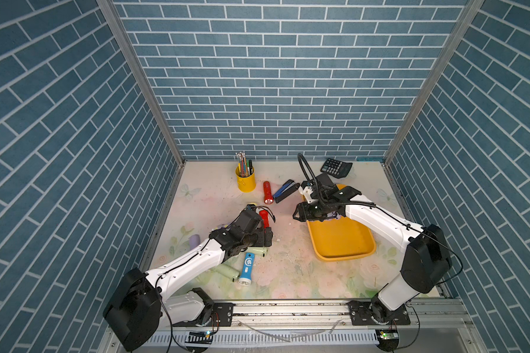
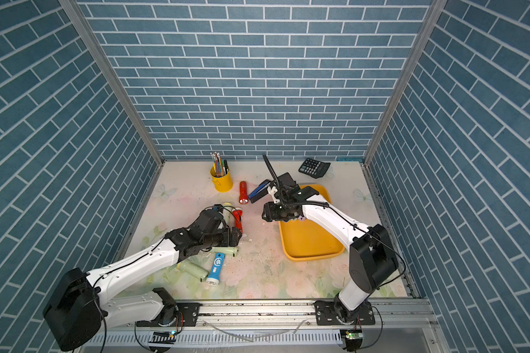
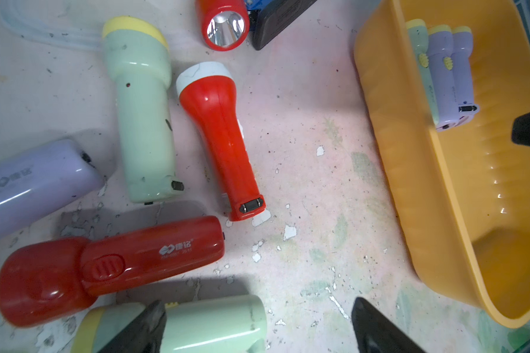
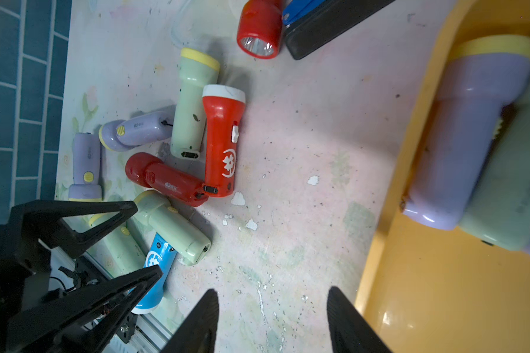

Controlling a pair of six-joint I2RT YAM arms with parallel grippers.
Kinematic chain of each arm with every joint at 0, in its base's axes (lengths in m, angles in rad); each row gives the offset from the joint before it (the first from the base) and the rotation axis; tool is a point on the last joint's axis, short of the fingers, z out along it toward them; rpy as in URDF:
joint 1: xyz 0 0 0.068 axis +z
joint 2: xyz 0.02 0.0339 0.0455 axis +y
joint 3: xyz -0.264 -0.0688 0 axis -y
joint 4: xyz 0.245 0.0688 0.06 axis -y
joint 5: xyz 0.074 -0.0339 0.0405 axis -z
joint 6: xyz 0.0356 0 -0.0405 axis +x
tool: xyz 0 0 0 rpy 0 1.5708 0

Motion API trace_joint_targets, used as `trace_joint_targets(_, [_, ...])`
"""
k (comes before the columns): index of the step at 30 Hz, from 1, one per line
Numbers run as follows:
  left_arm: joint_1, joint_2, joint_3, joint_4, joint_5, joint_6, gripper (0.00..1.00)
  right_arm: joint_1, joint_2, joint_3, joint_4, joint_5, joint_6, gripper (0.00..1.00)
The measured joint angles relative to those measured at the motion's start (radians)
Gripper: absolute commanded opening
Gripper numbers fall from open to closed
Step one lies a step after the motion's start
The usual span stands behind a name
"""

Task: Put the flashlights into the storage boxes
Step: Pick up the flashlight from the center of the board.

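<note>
L gripper [image 3: 257, 301] is spread wide and empty, low over the pile, w/ one finger above a pale green torch [image 3: 214, 327]. R gripper [image 4: 273, 288] has its jaws apart w/ nothing btw them, over bare table just beside the yellow tray [image 1: 334, 238]. Four torches [image 3: 441, 70] lie in the tray; the rest are on the table.

Risks:
- The dark red torch [image 3: 110, 266] lies just beside the green one, so closing could pinch both or send one rolling.
- Round bodies may slip.
- The red torch [image 1: 267, 192] lies against the stapler [image 1: 285, 191], an easy mis-grab.
- Both arms are near the pile, so a clash is possible.
</note>
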Motion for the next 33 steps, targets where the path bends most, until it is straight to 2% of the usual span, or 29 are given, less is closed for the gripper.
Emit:
trace_joint_targets(9, [0.033, -0.002, -0.022, -0.039, 0.011, -0.012, 0.95, 0.069, 0.079, 0.0, 0.013, 0.008, 0.004, 0.58])
trace_joint_targets(25, [0.058, 0.063, -0.015, -0.08, 0.022, -0.017, 0.9, 0.079, 0.115, 0.003, 0.013, 0.015, -0.011, 0.58])
trace_joint_targets(29, [0.065, 0.035, -0.017, -0.089, 0.018, -0.026, 0.9, 0.107, 0.115, 0.002, 0.023, 0.011, -0.046, 0.58])
trace_joint_targets(33, [0.104, -0.057, -0.034, -0.093, 0.011, -0.039, 0.91, 0.173, 0.113, -0.015, 0.092, 0.007, -0.117, 0.57])
